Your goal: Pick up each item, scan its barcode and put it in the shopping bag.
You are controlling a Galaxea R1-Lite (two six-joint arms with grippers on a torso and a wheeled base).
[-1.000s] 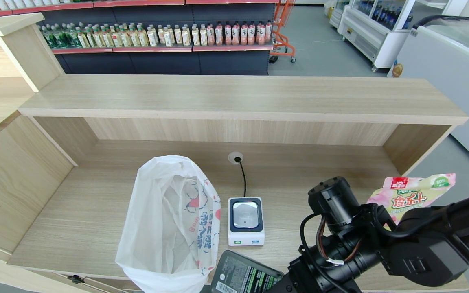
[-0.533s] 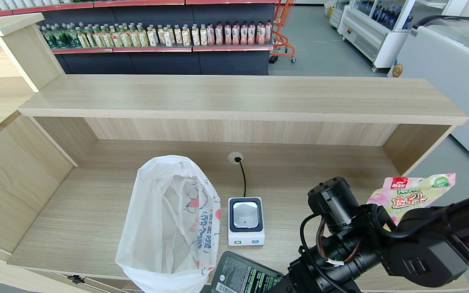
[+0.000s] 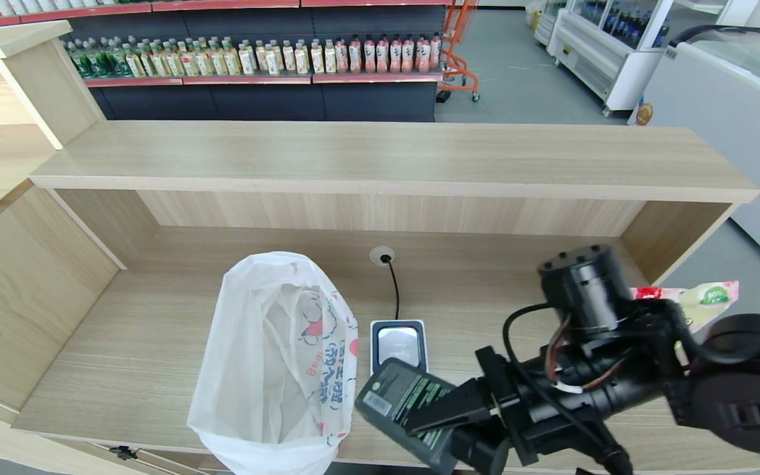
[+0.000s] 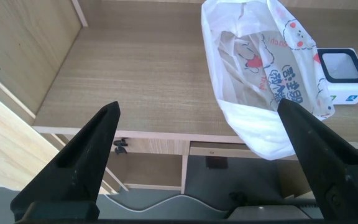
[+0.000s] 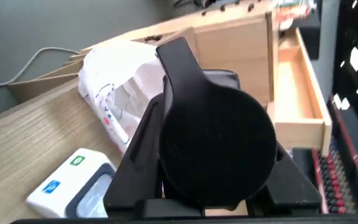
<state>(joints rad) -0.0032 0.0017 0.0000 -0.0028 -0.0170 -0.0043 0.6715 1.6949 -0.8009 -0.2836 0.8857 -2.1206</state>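
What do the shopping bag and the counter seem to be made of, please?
The shopping bag seems to be thin white plastic film: translucent, creased, slightly glossy. The counter has a pale, matte wood-grain surface; I cannot tell whether it is solid wood or laminate.

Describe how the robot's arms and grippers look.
The right arm is matte black, with a cylindrical joint housing, a looping black cable and exposed red wires. The left gripper has two black, wedge-shaped fingers.
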